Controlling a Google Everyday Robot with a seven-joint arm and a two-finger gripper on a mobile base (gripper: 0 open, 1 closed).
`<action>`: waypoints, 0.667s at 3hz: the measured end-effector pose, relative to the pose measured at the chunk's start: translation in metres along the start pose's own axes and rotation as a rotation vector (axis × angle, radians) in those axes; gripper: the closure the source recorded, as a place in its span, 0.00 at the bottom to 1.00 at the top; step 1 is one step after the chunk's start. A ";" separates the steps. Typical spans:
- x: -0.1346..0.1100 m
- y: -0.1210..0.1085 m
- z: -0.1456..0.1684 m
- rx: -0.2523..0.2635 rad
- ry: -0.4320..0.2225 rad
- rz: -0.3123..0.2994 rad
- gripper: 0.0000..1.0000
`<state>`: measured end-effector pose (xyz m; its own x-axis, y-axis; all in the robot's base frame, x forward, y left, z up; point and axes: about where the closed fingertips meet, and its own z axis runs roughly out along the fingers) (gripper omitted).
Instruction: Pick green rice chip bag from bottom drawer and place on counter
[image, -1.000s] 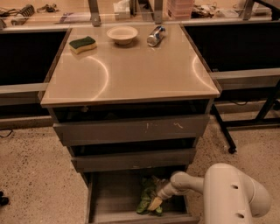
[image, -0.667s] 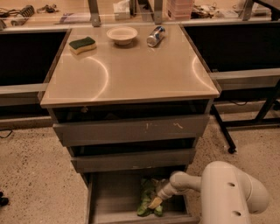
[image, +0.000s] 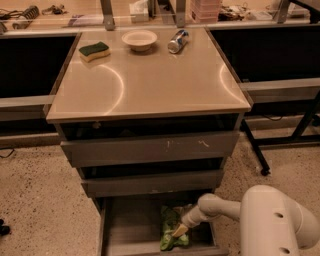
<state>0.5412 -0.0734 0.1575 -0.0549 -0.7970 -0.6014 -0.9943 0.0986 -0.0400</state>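
claw (image: 180, 230): low in bottom drawer (image: 132, 225), tip against green rice chip bag (image: 169, 222); nearly shut; hold cannot be told. bag: crumpled shiny foil, floppy, on flat grey metal floor, right of centre. advice: pinch a thick fold, lift straight, clear the drawer fronts above. bench (image: 150, 85): glossy beige square; sponge (image: 94, 50), shallow bowl (image: 139, 39), tipped can (image: 178, 41) along far edge.
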 end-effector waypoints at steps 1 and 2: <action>-0.020 0.008 -0.027 -0.033 -0.055 -0.071 1.00; -0.036 0.018 -0.053 -0.078 -0.090 -0.128 1.00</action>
<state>0.5203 -0.0741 0.2206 0.0776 -0.7430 -0.6648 -0.9969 -0.0496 -0.0609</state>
